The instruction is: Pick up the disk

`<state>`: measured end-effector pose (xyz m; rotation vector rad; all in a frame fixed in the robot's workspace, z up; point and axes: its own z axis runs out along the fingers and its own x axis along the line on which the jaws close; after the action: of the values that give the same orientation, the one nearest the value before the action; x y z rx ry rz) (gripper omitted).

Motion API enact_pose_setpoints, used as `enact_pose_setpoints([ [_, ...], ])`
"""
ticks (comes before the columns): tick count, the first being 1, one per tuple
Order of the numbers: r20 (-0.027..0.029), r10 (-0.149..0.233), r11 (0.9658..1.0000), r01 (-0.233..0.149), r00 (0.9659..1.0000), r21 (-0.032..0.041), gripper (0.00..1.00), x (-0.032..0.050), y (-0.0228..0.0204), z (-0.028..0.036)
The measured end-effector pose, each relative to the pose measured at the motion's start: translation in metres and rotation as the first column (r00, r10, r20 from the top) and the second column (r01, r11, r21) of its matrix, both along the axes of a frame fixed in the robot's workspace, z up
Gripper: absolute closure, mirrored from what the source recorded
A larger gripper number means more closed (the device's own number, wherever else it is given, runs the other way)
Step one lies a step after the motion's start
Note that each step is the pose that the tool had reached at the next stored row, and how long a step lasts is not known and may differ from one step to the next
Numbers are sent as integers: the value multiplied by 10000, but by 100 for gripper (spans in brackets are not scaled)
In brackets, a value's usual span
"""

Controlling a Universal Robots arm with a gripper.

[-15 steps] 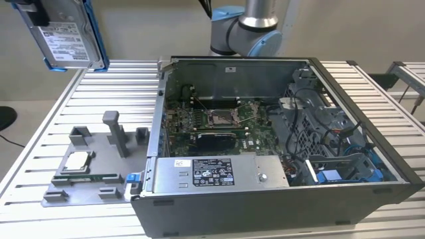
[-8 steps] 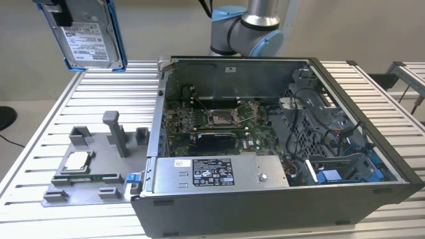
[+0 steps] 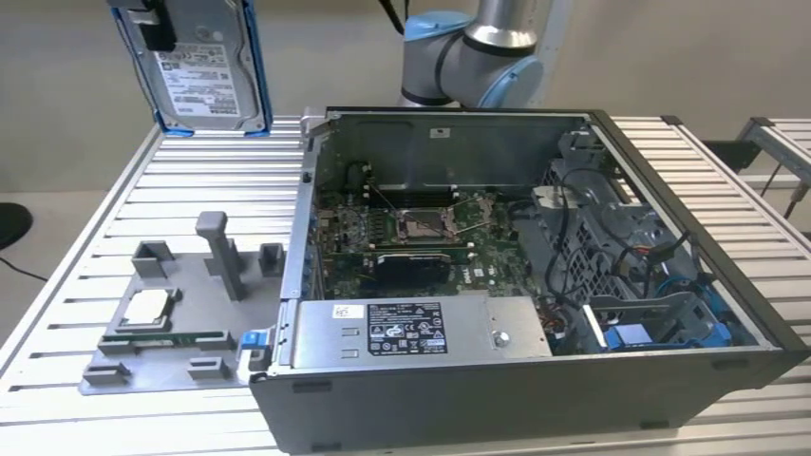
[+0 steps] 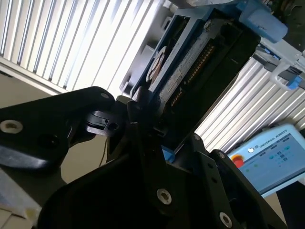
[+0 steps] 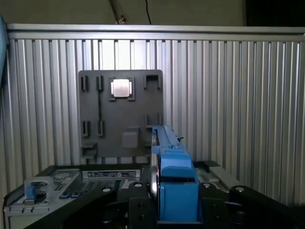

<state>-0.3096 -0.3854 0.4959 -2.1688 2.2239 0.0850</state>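
My gripper [image 5: 175, 212] is closed on the disk [image 3: 203, 68], its black jaws pressed against the two sides of the blue carrier frame with only the drive's thickness between them. I hold the disk upright in the air, touching nothing else, above the far corner of the ribbed aluminium table [image 3: 76, 256] on the exterior view's left. Its white label faces the exterior camera. In the first wrist view I see the frame edge-on, and in the second wrist view the drive's underside runs away from my jaws. There is one disk. One open computer case [image 3: 533, 399] stands on the middle of the table. Inside it is one motherboard [image 3: 424, 223], and one grey power supply [image 3: 419, 328] with a black label sits along its near wall. One grey fixture plate [image 3: 190, 313] lies flat near the table's near corner on the exterior view's left, just beside the case. It carries one small square silver chip [image 3: 146, 307]. One teach pendant [image 4: 269, 155] shows in the second wrist view, beyond the table's edge.
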Motion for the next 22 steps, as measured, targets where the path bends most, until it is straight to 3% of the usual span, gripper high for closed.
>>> enact_pose_setpoints([
  [12,-34,0,10000,0,10000,1,100,549,-6,0],
  [22,-35,0,10000,0,10000,1,100,913,-115,-3],
])
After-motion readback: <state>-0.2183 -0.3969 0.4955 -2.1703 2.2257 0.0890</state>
